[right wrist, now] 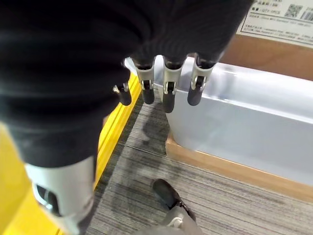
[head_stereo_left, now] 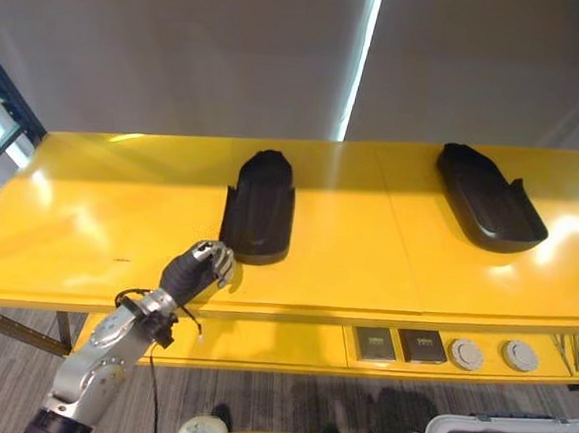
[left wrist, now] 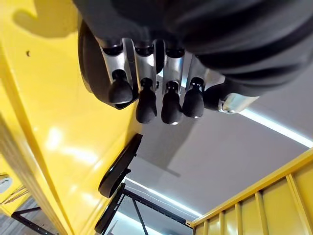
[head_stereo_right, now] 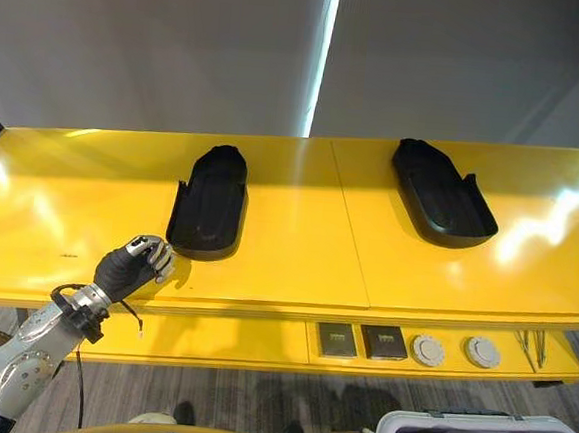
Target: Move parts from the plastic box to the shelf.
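Observation:
Three black moulded parts lie on the yellow shelf (head_stereo_left: 89,221): one near the middle (head_stereo_left: 260,206), the others to the right (head_stereo_left: 490,197). My left hand (head_stereo_left: 197,267) hovers at the shelf's front edge, just front-left of the middle part and apart from it; its fingers (left wrist: 146,98) are closing and hold nothing. The middle part (left wrist: 90,68) shows dark behind them, the other parts (left wrist: 120,166) further along. My right hand (right wrist: 166,90) hangs low beside the translucent plastic box (right wrist: 249,122), fingers relaxed and empty. The box's rim (head_stereo_left: 513,430) shows at lower right.
A lower yellow ledge holds two dark square pieces (head_stereo_left: 397,344), two white discs (head_stereo_left: 492,354) and thin metal tools (head_stereo_left: 568,351). A dark blue rack post (head_stereo_left: 2,104) stands at the far left. The box rests on a wooden base (right wrist: 230,169) over grey carpet.

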